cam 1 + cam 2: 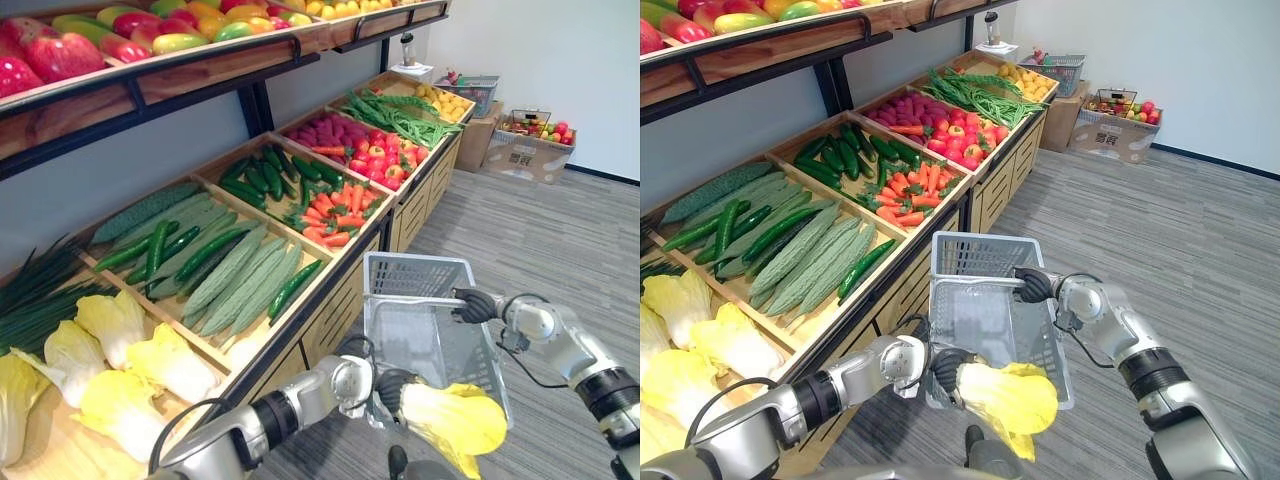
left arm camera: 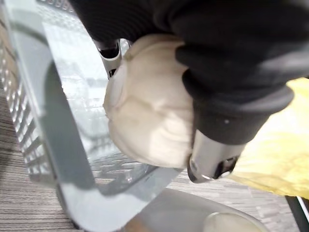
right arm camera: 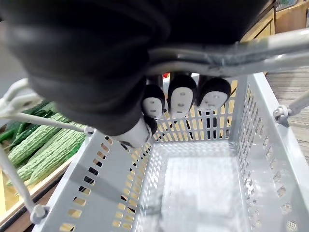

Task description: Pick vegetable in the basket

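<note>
- Far left: the long wooden produce stand (image 1: pixel 335 305) has more pale yellow cabbages (image 1: pixel 120 330) lying at its near left corner. Nothing is touching those.
- The left hand (image 1: pixel 392 388) has its fingers curled tight round the white stump end of a yellow-leafed napa cabbage (image 1: pixel 455 418). The cabbage is up in the air at the near rim of the grey perforated plastic basket (image 1: pixel 415 262). I'd say it's not inside yet, and the basket floor looks bare in the right wrist view.
- What could go wrong: only the stump is gripped, so the heavy leafy end could lever it loose. If it's lowered as it hangs now, the leaves could catch the near wall and it could land on the floor.
- Direction: the long axis runs roughly sideways. The stump points to the robot's left, and the leafy end points right and droops a bit.
- Right side: the right hand (image 1: pixel 476 306) is wrapped round the thin metal handle (image 3: pixel 231 52) and holds the basket up just off the stand's front edge. A cabbage landing on one side could tip the basket on that handle.
</note>
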Controlling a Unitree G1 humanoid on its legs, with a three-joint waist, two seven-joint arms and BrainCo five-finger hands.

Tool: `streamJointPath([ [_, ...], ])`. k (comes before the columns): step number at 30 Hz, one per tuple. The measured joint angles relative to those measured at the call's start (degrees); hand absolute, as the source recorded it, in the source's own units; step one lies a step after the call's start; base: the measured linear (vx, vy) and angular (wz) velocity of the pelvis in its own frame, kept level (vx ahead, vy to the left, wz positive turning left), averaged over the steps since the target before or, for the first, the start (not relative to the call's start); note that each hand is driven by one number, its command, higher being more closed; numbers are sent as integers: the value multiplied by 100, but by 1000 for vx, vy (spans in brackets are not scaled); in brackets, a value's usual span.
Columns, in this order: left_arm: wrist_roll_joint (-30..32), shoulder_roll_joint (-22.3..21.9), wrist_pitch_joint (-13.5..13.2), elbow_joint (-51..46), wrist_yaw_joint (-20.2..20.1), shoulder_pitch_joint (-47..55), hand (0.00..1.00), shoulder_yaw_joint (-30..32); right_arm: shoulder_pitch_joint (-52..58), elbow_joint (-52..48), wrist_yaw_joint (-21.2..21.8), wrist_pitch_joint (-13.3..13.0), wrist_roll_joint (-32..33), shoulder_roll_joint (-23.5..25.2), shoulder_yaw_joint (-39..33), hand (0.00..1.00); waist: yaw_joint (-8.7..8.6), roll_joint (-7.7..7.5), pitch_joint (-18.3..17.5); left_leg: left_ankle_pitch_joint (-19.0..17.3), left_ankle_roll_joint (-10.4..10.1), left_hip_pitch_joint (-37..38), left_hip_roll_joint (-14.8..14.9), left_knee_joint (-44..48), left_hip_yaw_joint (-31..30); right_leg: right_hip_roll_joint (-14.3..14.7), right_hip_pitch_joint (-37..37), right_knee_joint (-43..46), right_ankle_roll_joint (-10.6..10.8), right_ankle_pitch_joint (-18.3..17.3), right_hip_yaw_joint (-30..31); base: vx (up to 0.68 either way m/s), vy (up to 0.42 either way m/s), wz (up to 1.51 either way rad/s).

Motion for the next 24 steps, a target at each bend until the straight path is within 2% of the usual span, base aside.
streamJointPath([
  [2, 176, -117, 79, 159, 6, 31, 100, 129, -57, 5, 61, 96, -61, 61, 0, 100, -5, 2, 1, 0, 0, 4, -14, -2, 10, -6, -12, 20, 0, 0, 16, -62, 38, -2],
  [9, 525, -451, 334, 473, 107, 93, 100, 436, -166, 30, 188, 181, -130, 91, -27, 100, -43, 11, 15, 0, 0, -10, -36, 2, 25, -17, -66, 74, 0, -1, 54, -68, 35, -2],
  [13, 845, -628, 518, 753, 405, 163, 100, 725, -170, 199, 215, 213, -187, 220, -141, 100, -115, 14, 24, 0, 0, -11, -36, 5, 25, -17, -68, 80, 0, 0, 61, -55, 33, -1],
  [24, 843, -1038, 887, 997, 1289, 159, 100, 1484, -484, 227, 277, 462, -237, 494, -490, 100, -131, 16, 239, 2, 2, -21, -38, 9, -7, -15, -74, 89, -1, 4, 87, -46, 33, 0],
])
